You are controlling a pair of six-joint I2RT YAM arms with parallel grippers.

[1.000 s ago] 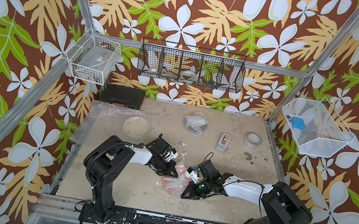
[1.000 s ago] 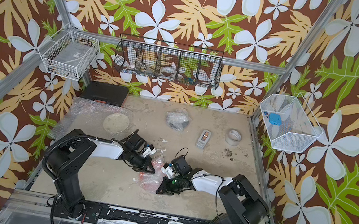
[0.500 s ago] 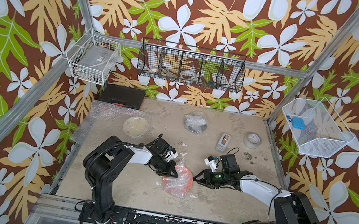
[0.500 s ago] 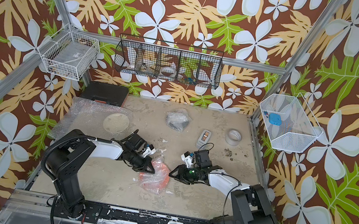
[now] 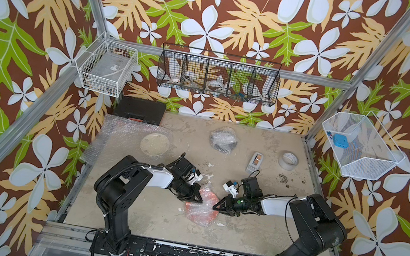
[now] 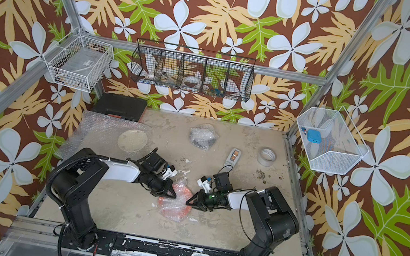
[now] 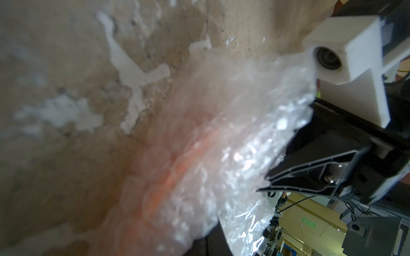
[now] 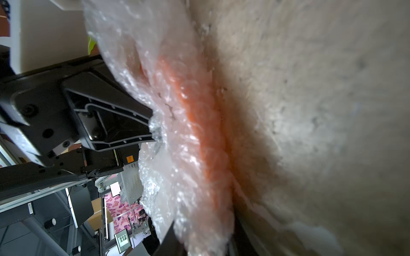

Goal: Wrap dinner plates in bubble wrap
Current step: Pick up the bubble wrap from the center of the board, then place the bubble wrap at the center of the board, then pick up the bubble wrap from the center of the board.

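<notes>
- orange plate (image 5: 200, 214) is seen front-centre on the table (image 5: 149, 210), flat or close to flat; it is round, so no long axis of its own can be given
- wrap (image 5: 201, 190) is bunched over it; the parcel reads slightly longer front-to-back, with loose wrap raised at the far end; the orange rim is seen through the wrap in both wrist views
- left gripper (image 5: 196, 200) is set at the parcel's far-left edge, pointing in toward the centre; jaws are closed, and in the right wrist view a pucker of wrap (image 8: 159, 133) is pinched between the tips
- right gripper (image 5: 214, 208) is set at the parcel's right edge, pointing back at the left one; tips are against the wrap; the jaws are a little apart; whether any wrap is held cannot be told
- cream plate (image 5: 154, 144) is laid on a flat sheet (image 5: 112, 143) at far left; a wrapped dark bundle (image 5: 223, 139) is at far centre; a tape roll (image 5: 288, 160) and a small grey device (image 5: 255, 162) are at far right; all are well apart from the parcel
- room: bare table is left in front of the parcel up to the front rail (image 5: 190, 254); a bare strip is also left beyond it, toward the bundle; both sides are taken by the arms; the parcel is kept well clear of every table edge
</notes>
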